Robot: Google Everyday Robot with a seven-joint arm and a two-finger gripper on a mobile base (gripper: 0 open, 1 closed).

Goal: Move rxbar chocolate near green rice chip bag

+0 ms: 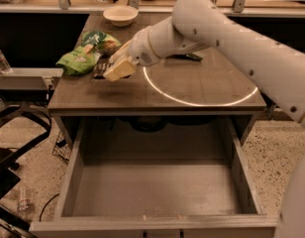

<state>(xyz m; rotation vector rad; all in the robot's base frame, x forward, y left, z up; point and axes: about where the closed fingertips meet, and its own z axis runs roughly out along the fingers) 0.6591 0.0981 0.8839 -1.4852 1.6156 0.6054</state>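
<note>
The rxbar chocolate (99, 70) is a small dark bar sticking out to the left of my gripper (114, 70). The gripper is shut on it and holds it just above the left part of the table top. The green rice chip bag (77, 60) lies wrinkled at the table's left edge, its yellow-and-white picture end (102, 40) pointing to the back. The bar is right beside the bag's near right side. I cannot tell whether they touch. My white arm (217, 33) reaches in from the right.
A white bowl (121, 14) stands at the back of the table (192, 86). A deeper green bag (188, 57) shows partly behind my arm. The drawer (157, 187) below the table stands wide open. A black chair (16, 133) is at the left.
</note>
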